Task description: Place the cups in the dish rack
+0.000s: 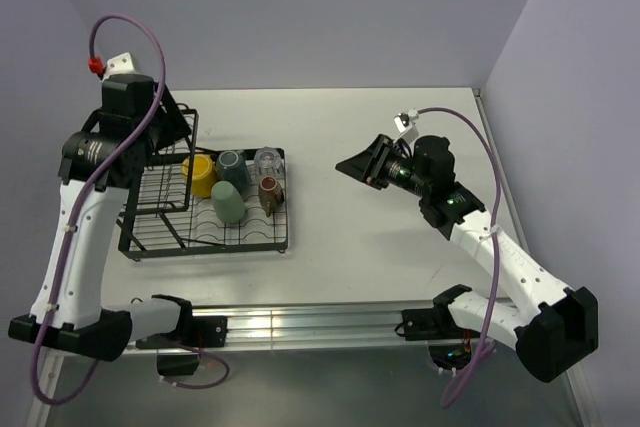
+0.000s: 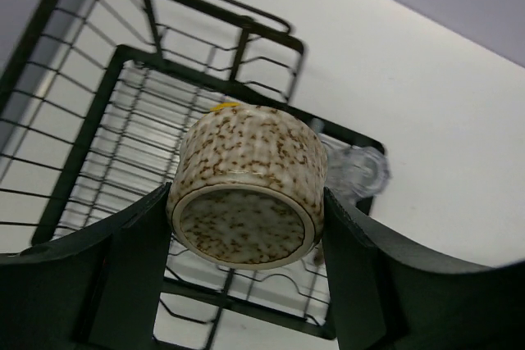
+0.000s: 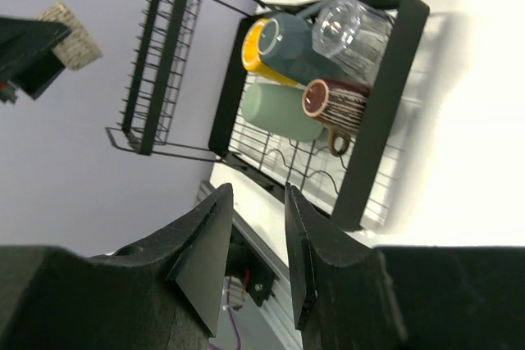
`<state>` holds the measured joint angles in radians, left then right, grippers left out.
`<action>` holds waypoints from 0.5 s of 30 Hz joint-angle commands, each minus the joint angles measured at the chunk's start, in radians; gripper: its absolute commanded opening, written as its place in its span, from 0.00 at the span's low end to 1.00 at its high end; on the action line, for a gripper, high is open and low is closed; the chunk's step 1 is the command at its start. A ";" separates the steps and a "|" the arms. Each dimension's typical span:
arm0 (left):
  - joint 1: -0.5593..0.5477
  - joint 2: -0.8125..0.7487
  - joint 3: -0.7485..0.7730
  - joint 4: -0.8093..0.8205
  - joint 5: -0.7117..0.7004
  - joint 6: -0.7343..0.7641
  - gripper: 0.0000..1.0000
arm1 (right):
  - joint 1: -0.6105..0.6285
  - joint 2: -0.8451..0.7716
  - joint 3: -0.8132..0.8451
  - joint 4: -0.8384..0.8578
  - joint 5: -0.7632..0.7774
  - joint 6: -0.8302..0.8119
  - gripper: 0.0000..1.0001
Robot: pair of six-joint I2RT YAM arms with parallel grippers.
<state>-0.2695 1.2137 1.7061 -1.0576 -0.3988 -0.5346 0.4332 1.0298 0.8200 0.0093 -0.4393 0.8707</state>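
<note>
**Top view**
Dish rack (image 1: 205,242): black wire, on the left part of the table; raised basket section on its left, flat grid on its right.
Flat grid holds: yellow mug (image 1: 200,175), grey mug (image 1: 232,164), clear glass (image 1: 266,159), brown striped mug (image 1: 270,193), pale green tumbler (image 1: 228,203), all packed close together.
Left arm (image 1: 100,157): bent over the basket section.
Right gripper (image 1: 365,165): over bare table, well right of the rack.
Table (image 1: 380,257): white, with pale violet walls (image 1: 300,7) behind and at the sides.

**Left wrist view**
Left gripper (image 2: 246,239): clamped on the speckled beige-brown cup (image 2: 246,178), one finger on each side, base toward the camera.
Below the cup: rack wires, with the clear glass at a far corner.

**Right wrist view**
Right gripper fingers (image 3: 205,243): apart by a narrow gap, nothing between them.
Speckled cup: held in the air, above the basket section.
Flat grid: the same five cups, the brown striped mug's base facing the camera.
</note>
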 commanded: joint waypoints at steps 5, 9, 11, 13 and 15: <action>0.235 0.095 0.058 -0.005 0.052 0.090 0.00 | -0.004 0.044 0.044 0.009 -0.038 -0.044 0.40; 0.306 0.145 0.072 -0.002 0.077 0.102 0.00 | 0.002 0.073 0.054 0.009 -0.052 -0.048 0.40; 0.328 0.184 0.092 -0.002 0.112 0.110 0.00 | 0.012 0.085 0.067 0.000 -0.053 -0.058 0.40; 0.329 0.236 0.116 -0.015 0.139 0.120 0.00 | 0.016 0.095 0.080 -0.005 -0.053 -0.070 0.40; 0.331 0.266 0.122 -0.022 0.143 0.125 0.00 | 0.019 0.104 0.090 -0.032 -0.058 -0.081 0.40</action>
<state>0.0593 1.4487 1.7748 -1.0889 -0.3069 -0.4431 0.4412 1.1248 0.8444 -0.0189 -0.4774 0.8284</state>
